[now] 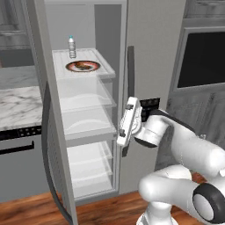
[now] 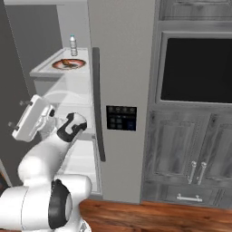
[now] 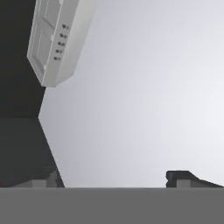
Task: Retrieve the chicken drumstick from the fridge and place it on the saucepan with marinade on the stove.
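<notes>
The fridge (image 1: 145, 52) stands open. The chicken drumstick (image 1: 81, 66) lies on a plate (image 1: 94, 67) on its top shelf. The gripper (image 3: 114, 179) has its fingers (image 3: 186, 178) spread wide, holding nothing.

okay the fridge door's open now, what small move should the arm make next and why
Probably raise the hand and reach toward the top shelf: the chicken drumstick lies on a plate there beside a bottle, while the gripper sits well below it, fingers apart and empty.

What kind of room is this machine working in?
A kitchen, it seems, and a rendered one: a tall grey fridge stands open with a plate of food on a shelf, a dark wall oven beside it, and a marble counter.
</notes>
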